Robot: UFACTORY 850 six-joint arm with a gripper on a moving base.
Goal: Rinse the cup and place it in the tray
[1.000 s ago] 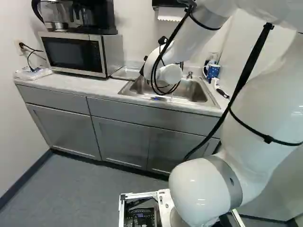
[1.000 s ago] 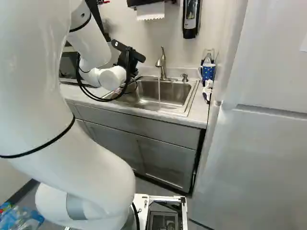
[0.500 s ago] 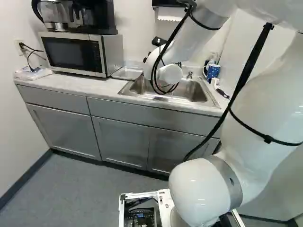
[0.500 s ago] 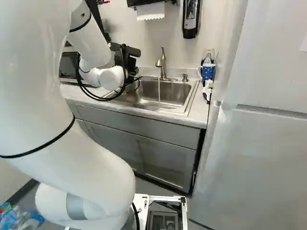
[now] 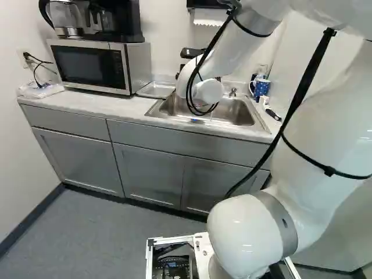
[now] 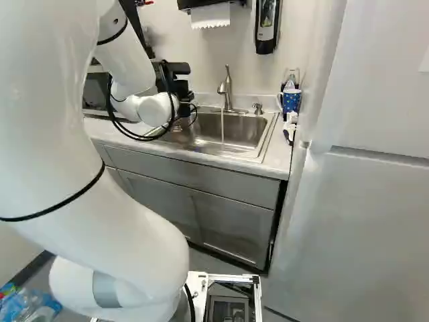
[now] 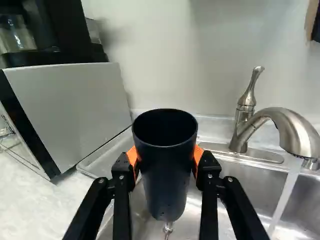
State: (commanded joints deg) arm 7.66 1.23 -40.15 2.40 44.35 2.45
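Between fingers [image 7: 207, 167], dark cup [image 7: 165, 170]: mouth up, long axis near-vertical.

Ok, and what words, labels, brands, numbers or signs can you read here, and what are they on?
None can be read.
Control panel of the microwave: too small.
Wall dispenser: pale label, too small.
Cup in the tool: no lettering on the side shown.
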